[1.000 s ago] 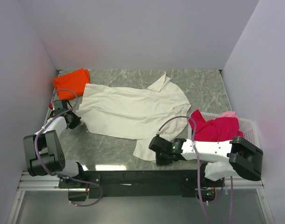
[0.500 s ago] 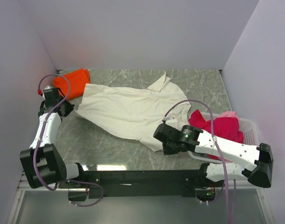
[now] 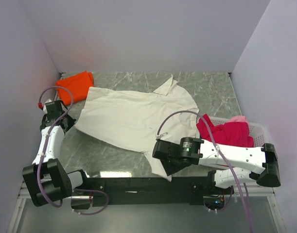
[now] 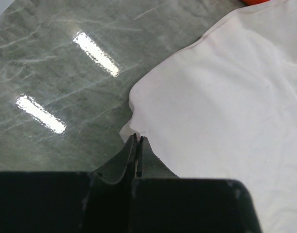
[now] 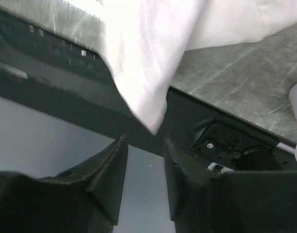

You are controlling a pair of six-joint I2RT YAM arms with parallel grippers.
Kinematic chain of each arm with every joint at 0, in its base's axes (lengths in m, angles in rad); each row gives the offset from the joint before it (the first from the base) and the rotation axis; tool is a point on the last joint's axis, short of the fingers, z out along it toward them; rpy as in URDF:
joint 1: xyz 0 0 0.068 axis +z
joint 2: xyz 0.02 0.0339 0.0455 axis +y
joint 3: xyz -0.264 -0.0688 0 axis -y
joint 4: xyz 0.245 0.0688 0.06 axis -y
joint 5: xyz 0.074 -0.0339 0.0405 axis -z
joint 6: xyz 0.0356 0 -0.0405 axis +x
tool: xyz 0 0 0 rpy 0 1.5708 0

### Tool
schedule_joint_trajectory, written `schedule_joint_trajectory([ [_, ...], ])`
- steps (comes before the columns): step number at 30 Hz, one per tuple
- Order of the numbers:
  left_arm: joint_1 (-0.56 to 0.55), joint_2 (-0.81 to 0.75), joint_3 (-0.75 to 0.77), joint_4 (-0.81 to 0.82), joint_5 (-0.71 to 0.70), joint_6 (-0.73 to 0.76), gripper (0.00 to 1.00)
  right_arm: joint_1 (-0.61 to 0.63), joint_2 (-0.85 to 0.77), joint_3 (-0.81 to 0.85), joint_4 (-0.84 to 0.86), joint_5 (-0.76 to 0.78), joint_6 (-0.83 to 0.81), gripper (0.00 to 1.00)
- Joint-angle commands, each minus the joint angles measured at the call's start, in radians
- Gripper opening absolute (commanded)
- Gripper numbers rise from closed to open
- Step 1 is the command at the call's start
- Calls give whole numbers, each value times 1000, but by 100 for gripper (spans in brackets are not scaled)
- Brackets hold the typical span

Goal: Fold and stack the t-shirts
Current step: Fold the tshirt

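At the near edge, above the black base rail [image 3: 138, 183], the right gripper [image 5: 145, 143] holds its fingers spread, with a corner of the cream t-shirt [image 3: 138, 114] drooping over the table's lip just above them. The left gripper [image 4: 137, 138] is pressed together on that shirt's left hem. The shirt lies spread over the middle of the glossy grey-green marble table [image 3: 216, 92], with the crimson t-shirt [image 3: 226, 133] and the pink t-shirt [image 3: 238, 118] heaped in the white lattice basket [image 3: 259, 131] at right. The orange t-shirt [image 3: 76, 85] sits folded in the far-left corner, and plain pale walls [image 3: 138, 34] close three sides.
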Motion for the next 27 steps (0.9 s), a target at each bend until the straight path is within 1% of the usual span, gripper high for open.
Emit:
schedule_joint_trajectory([
  [1,9,32,-4,36,-41,53,1,38,-30,-15,23,-30,41,48],
  [2,9,38,-5,41,-41,61,1,39,-71,-32,27,-28,82,52],
  [3,11,43,-5,45,-35,62,1,39,-94,-45,41,-16,112,59],
  [4,11,49,-7,53,-32,65,1,35,-116,-64,53,-7,171,62],
  [5,11,52,-7,59,-26,68,1,26,-157,-116,69,-4,194,63],
  [7,11,58,-8,68,-18,71,1,8,-185,-186,168,-39,256,63],
  [8,11,61,-10,70,-15,74,1,3,-196,-258,205,-54,276,63],
  [9,11,64,-10,70,-12,76,1,0,-196,-292,263,-71,299,62],
  [11,11,72,-17,76,3,78,1,-3,-188,-379,312,-82,346,61],
  [14,9,72,-33,84,29,73,1,-6,-173,-453,397,-88,373,59],
  [16,11,75,-37,94,46,71,1,-6,-165,-472,451,-82,373,59],
  [24,11,86,-36,104,68,67,1,-4,-76,-481,532,-62,357,58],
  [27,9,81,-37,104,68,67,1,-4,-13,-472,524,-74,359,57],
])
